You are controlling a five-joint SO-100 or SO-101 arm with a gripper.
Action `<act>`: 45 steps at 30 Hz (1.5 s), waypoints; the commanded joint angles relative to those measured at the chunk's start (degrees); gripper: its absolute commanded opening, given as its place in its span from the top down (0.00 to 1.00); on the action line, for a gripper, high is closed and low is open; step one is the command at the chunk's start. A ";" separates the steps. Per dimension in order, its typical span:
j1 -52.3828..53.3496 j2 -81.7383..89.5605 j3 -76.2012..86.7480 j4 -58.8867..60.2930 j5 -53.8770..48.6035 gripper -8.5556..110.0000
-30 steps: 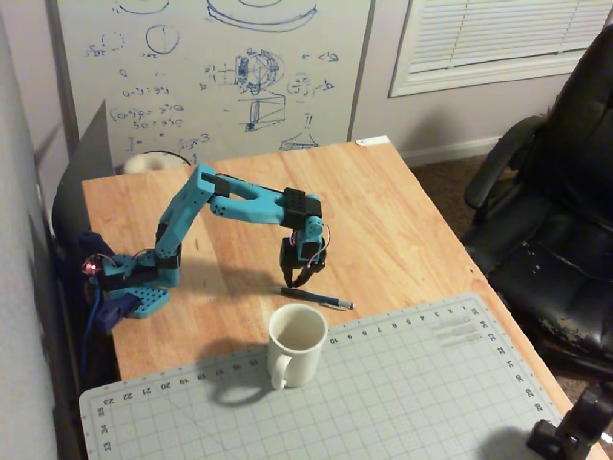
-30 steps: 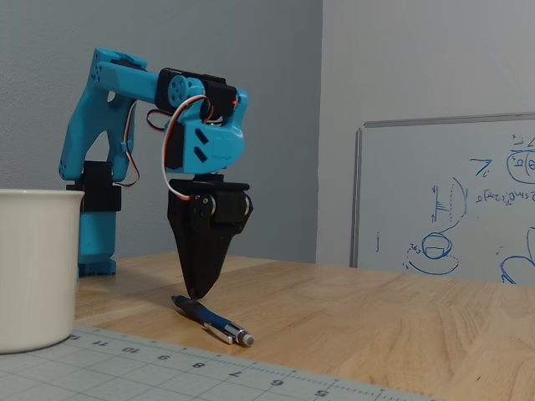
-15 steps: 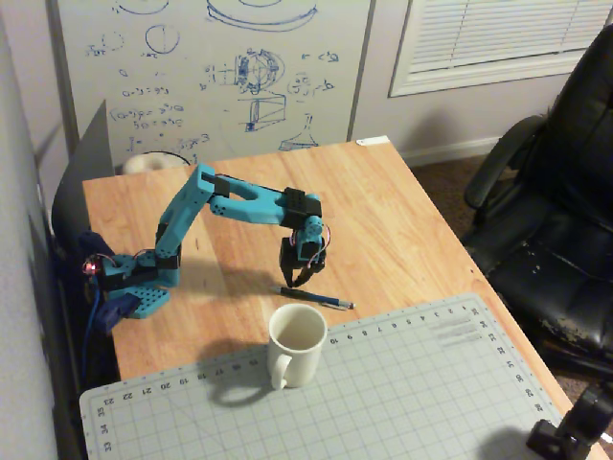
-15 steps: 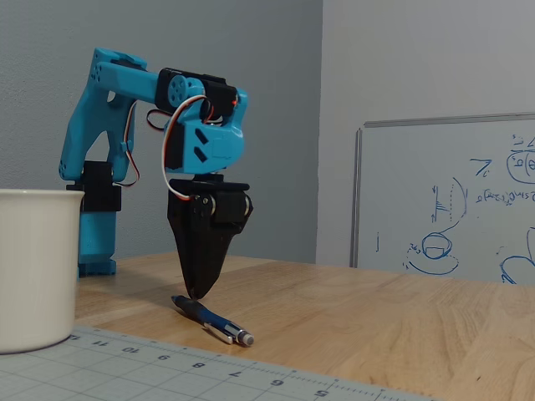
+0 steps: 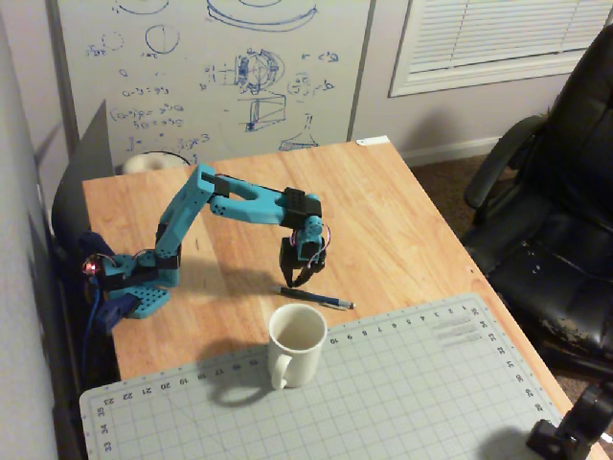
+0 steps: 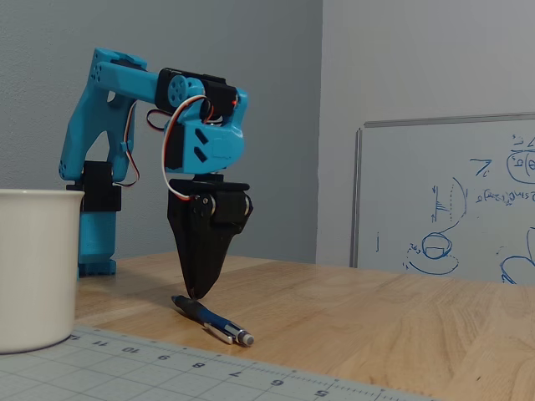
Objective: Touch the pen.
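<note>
The pen, thin and dark blue with a silvery tip, lies flat on the wooden table just beyond the cutting mat. My gripper points straight down with its black fingers shut to a point. The tip rests at the pen's back end, touching it or a hair above; nothing is held.
A white mug stands on the grey cutting mat close in front of the pen. The arm's blue base sits at the table's left edge. A whiteboard leans at the back; a black chair is right of the table.
</note>
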 commanded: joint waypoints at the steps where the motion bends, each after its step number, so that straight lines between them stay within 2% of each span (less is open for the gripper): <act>1: 0.09 1.41 -4.39 0.00 -0.53 0.92; 22: -0.09 2.29 -4.48 -0.09 -0.79 0.92; 30: 0.18 2.37 -4.57 -0.09 -7.12 0.92; 45: 0.18 2.37 -4.66 -0.09 -7.56 0.92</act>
